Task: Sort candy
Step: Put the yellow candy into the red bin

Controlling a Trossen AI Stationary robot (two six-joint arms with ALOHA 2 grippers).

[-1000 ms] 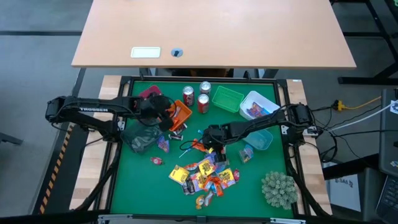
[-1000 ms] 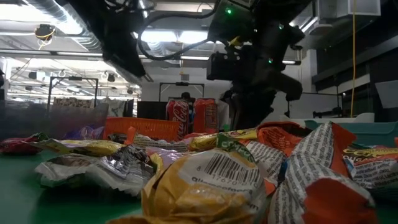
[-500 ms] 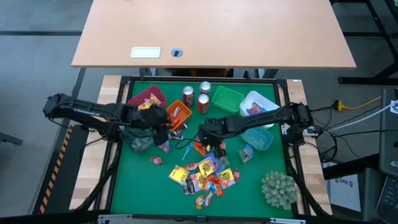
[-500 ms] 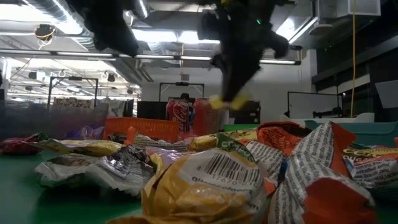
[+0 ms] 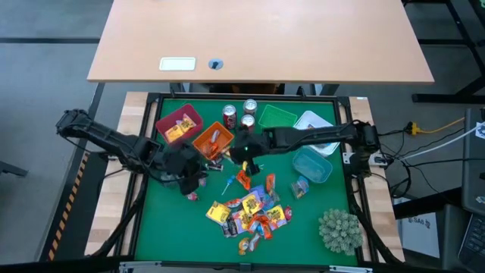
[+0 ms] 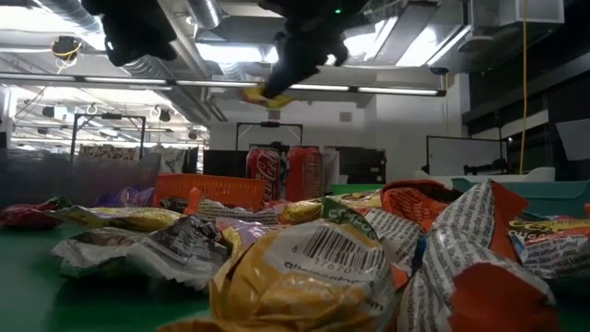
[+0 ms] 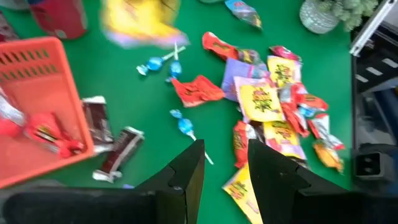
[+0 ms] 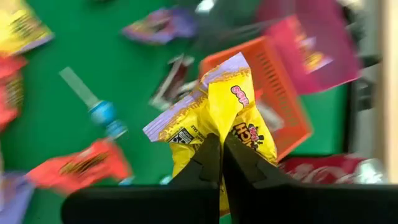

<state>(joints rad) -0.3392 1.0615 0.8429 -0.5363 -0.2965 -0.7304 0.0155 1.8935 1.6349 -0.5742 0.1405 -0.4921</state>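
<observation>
On the green mat [image 5: 159, 227], the orange basket [image 5: 213, 139] holds candy; right gripper [image 8: 221, 163] jaws pinch a yellow packet [image 8: 225, 112], left gripper [image 7: 225, 163] jaws spread

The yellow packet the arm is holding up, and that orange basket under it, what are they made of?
The yellow packet, pinched in the right gripper, looks like thin glossy plastic film: it creases and folds, with printed lettering and a crimped purple edge. The orange basket looks like rigid moulded plastic with a matte finish, judging by its even slotted walls, though the blur leaves that open.
</observation>
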